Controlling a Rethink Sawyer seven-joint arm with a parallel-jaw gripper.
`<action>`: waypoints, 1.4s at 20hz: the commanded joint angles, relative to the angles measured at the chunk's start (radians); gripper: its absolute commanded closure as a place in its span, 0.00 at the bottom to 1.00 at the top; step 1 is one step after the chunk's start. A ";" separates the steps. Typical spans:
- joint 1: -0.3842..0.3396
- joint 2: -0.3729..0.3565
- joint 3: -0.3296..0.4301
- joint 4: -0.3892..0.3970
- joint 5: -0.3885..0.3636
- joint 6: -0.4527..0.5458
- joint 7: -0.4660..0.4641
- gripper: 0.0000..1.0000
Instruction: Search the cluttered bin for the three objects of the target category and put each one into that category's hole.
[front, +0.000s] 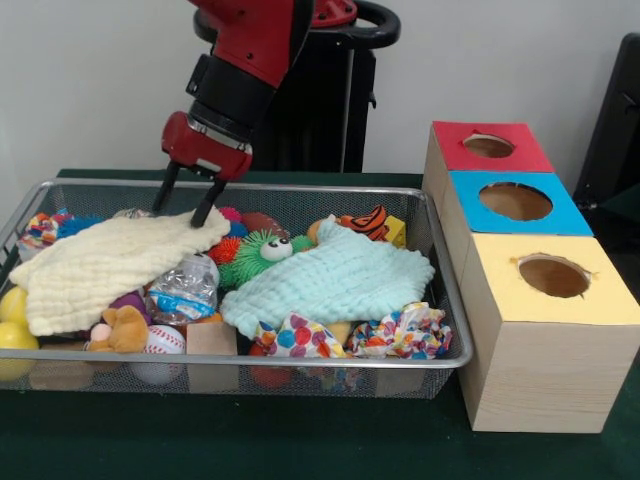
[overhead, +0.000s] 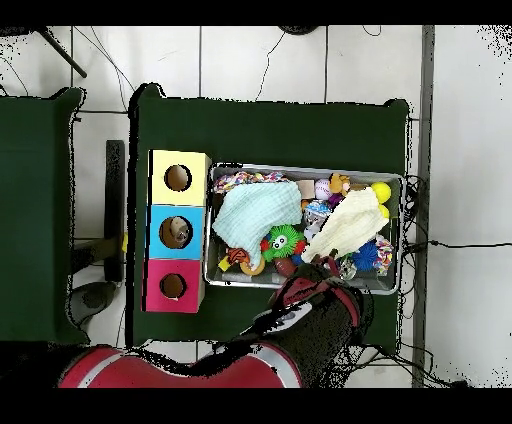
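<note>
I am watching the claw (front: 187, 207) hanging open, its two fingertips touching the far edge of the cream cloth (front: 100, 265) in the bin (front: 300, 190), which is sitting on the green surface (front: 300, 445) left of the three boxes (front: 530, 300).

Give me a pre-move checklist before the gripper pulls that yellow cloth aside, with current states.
1. Gripper open: ok, its two dark fingers stand spread.
2. Gripper at the yellow cloth: ok, tips sit at the cloth's far edge.
3. Cloth actually pinched: not yet, the fingers are still open.
4. Bin rim clear of the arm: ok, gripper comes down inside the far rim.
5. Mint cloth free of the yellow one: ok, they lie apart with the green spiky toy between.
6. Three box holes unobstructed: ok, the red, blue and yellow tops are open.
</note>
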 joint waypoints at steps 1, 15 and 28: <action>-0.044 0.053 0.218 -0.092 -0.025 -0.019 0.087 0.00; -0.052 0.066 0.239 -0.099 -0.045 -0.067 0.082 0.00; -0.044 0.027 0.228 -0.085 -0.008 -0.023 0.107 0.00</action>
